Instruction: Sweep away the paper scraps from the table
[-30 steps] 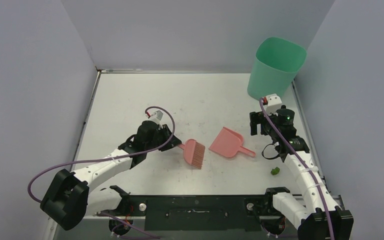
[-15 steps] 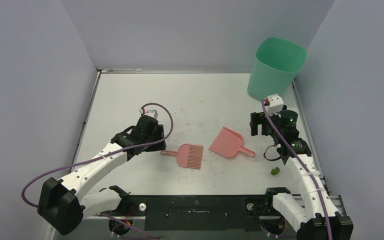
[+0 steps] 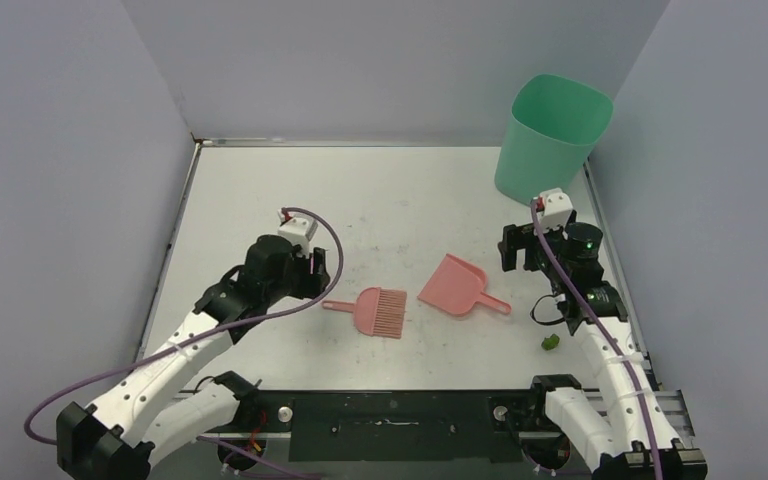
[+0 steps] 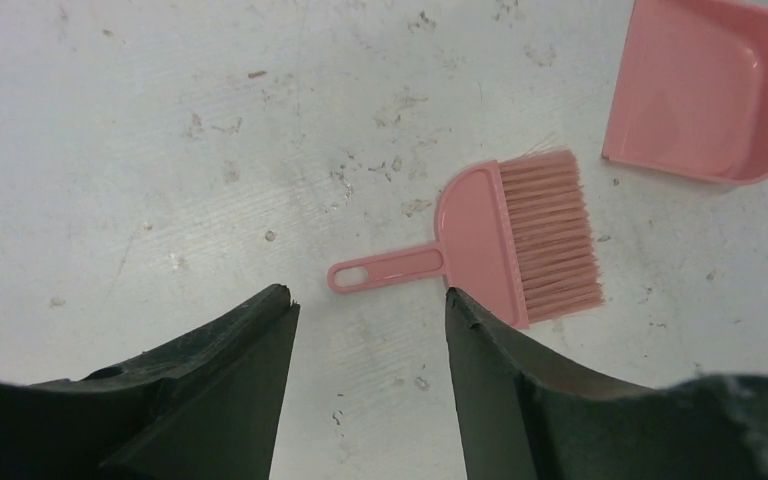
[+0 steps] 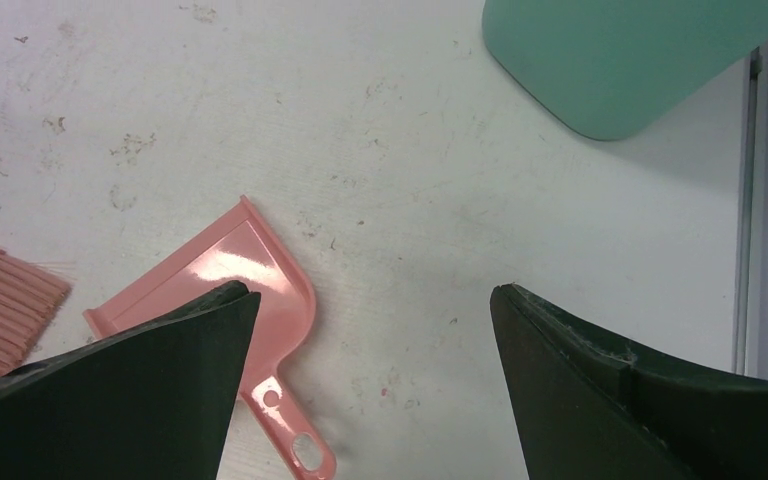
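Our left hand (image 4: 368,305) tilts down, spread wide and empty, the brush (image 4: 515,245) just beyond its tips. Our right hand (image 5: 370,295), likewise agape and empty, hovers with the dustpan (image 5: 255,265) by its left finger.

You see the pink brush (image 3: 380,311) lying flat just left of the pink dustpan (image 3: 452,284), not touching; the green wastebasket (image 3: 550,135) stands upright far right.

The white-grey desk (image 3: 380,190) is marked with faint scuffs. A pink brush (image 3: 380,310) is laid flat near the middle, handle pointing left. A pink dustpan (image 3: 453,284) is set just right of it, not touching. A green bin (image 3: 550,135) stands at the far right corner. One green paper scrap (image 3: 550,342) is seen by the right edge.
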You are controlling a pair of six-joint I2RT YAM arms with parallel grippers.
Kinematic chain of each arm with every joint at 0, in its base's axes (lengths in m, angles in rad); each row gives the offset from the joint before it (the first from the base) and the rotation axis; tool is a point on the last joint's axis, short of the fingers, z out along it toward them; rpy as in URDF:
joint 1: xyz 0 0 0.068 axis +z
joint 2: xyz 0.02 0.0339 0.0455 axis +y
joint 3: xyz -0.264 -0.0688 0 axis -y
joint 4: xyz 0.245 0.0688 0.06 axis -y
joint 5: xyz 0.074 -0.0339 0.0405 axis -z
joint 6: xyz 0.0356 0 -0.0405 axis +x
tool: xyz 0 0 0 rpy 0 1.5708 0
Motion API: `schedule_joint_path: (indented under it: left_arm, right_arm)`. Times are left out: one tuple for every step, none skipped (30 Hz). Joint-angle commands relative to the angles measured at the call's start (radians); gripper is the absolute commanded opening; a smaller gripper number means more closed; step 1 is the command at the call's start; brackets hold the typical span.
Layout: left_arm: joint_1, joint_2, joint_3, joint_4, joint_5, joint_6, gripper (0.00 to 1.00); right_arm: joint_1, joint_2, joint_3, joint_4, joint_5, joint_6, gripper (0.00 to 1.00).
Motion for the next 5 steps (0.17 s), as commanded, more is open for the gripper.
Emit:
schedule_joint_path:
  left_arm:
    - [0.046,-0.11,-0.023,0.142,0.011,0.042,0.55]
    - [0.057,-0.129,-0.035,0.148,0.004,0.037,0.55]
    - [0.064,-0.145,-0.045,0.153,0.001,0.031,0.56]
    - [0.07,-0.154,-0.054,0.156,0.001,0.025,0.56]
    - [0.073,-0.155,-0.056,0.154,0.002,0.02,0.56]
  right_arm:
    - [-0.011,-0.008,0.002,0.053,-0.02,0.004,0.9]
    - [-0.011,-0.007,0.002,0.054,-0.026,-0.005,0.9]
    - [-0.012,-0.008,-0.003,0.057,-0.029,-0.009,0.9]
    - [-0.012,-0.01,-0.006,0.058,-0.041,-0.015,0.9]
    - [-0.013,-0.014,-0.005,0.056,-0.047,-0.017,0.9]
